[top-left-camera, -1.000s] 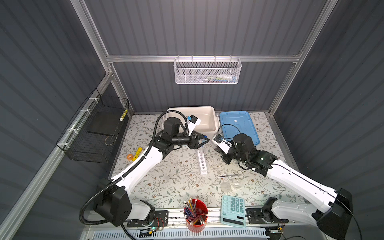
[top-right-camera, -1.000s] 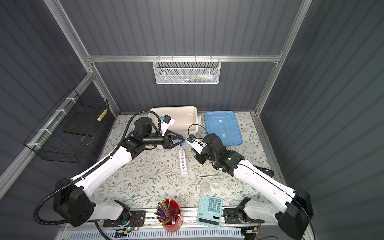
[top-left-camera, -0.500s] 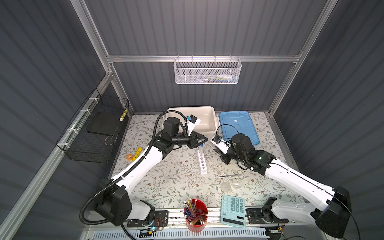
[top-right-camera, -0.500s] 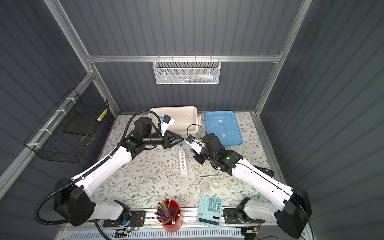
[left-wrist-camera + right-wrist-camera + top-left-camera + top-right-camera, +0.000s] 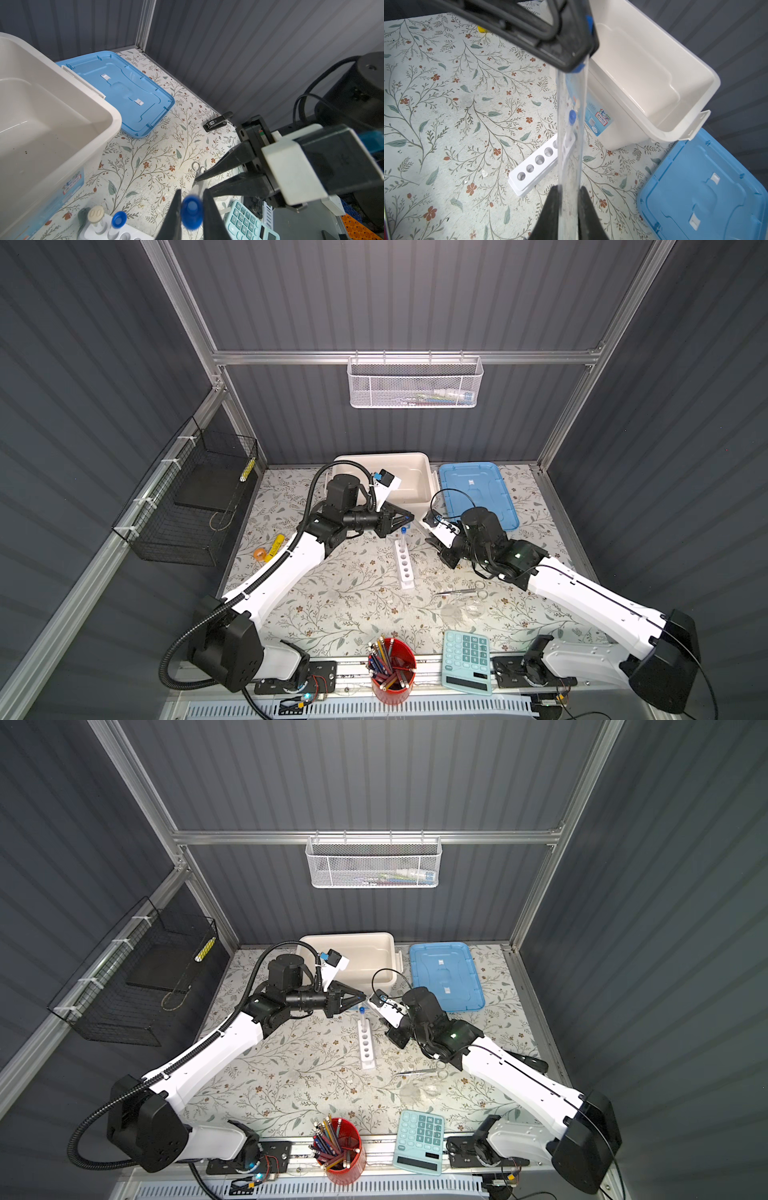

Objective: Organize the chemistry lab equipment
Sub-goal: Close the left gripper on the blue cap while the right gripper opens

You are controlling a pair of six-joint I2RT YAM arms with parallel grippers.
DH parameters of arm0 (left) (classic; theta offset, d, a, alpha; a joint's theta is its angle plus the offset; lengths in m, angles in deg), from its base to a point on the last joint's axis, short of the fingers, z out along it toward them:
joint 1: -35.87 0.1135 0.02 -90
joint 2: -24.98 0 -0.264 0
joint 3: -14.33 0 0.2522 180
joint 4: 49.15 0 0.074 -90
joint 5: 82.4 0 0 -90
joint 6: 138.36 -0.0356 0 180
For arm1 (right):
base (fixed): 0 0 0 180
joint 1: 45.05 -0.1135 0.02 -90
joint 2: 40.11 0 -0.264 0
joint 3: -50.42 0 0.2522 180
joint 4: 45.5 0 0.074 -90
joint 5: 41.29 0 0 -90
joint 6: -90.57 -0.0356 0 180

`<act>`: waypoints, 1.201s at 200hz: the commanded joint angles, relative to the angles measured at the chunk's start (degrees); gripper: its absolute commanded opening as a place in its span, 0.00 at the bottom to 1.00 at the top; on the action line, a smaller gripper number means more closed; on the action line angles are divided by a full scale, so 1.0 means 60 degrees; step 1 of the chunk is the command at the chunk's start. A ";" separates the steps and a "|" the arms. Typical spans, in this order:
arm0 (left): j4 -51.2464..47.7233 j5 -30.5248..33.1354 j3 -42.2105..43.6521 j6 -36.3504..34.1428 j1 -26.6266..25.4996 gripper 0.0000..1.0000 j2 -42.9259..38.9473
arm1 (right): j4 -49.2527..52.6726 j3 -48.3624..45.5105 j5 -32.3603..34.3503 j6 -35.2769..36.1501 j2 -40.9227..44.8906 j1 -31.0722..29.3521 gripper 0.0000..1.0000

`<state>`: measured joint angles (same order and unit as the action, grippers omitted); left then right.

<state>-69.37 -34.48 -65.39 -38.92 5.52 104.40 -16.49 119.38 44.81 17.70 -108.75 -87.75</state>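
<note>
The left hand (image 5: 191, 200) was clenched on the blue cap (image 5: 191, 209) of a test tube (image 5: 571, 93). The right hand (image 5: 566, 194) gripped its clear end, above the bench (image 5: 332, 593), just beyond the white rack (image 5: 404, 568), where a second tube (image 5: 402, 536) stood in the far end.

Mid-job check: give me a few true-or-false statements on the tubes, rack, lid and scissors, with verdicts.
1. Both end effectors grip one tube. True: the left end effector is on its blue cap, the right end effector on its other end.
2. The rack is empty. False: a second tube stands in it.
3. The lid is on the bin. False: it lies on the table beside the bin.
4. The scissors lie on the table, ungripped. True.
</note>
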 commanded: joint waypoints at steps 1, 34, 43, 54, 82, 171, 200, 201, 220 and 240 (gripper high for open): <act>-0.0169 -0.0134 -0.0240 -0.0158 -0.0068 0.12 0.0002 | -0.0310 0.0278 -0.0127 0.0050 -0.0044 -0.0076 0.13; -0.0254 -0.0076 -0.0273 -0.0222 -0.0062 0.06 -0.0024 | -0.0442 0.0226 -0.0022 0.0046 -0.0017 -0.0076 0.18; -0.0331 -0.0040 -0.0311 -0.0252 -0.0067 0.06 -0.0028 | -0.0507 0.0194 0.0052 0.0033 0.0007 -0.0080 0.24; -0.0508 0.0017 -0.0387 -0.0358 -0.0060 0.06 -0.0041 | -0.0626 0.0125 0.0212 0.0017 0.0078 -0.0076 0.30; -0.1611 0.0555 -0.0797 -0.1077 -0.0058 0.05 -0.0165 | -0.0804 -0.0180 0.0536 -0.0023 0.0479 -0.0062 0.40; -0.4431 0.4752 -0.1781 -0.3169 -0.1036 0.05 -0.0069 | -0.1792 -0.1532 0.0227 -0.1308 0.2122 0.1328 0.42; -0.4518 0.5449 -0.1909 -0.3327 -0.1520 0.05 0.0204 | -0.1907 -0.1655 0.0155 -0.1418 0.2095 0.1483 0.42; -0.4519 0.5470 -0.1918 -0.3336 -0.1534 0.05 0.0215 | -0.1909 -0.1663 0.0146 -0.1418 0.2087 0.1494 0.42; -0.4674 0.5938 -0.1982 -0.3485 -0.1748 0.04 0.0339 | -0.1972 -0.1765 0.0094 -0.1469 0.2065 0.1574 0.41; -0.4766 0.6289 -0.2014 -0.3585 -0.1868 0.04 0.0436 | -0.2086 -0.1857 0.0014 -0.1525 0.2029 0.1665 0.41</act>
<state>-95.27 -1.83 -75.59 -58.05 -4.92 105.99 -26.88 109.16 46.16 9.92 -96.42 -78.40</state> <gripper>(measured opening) 0.162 0.414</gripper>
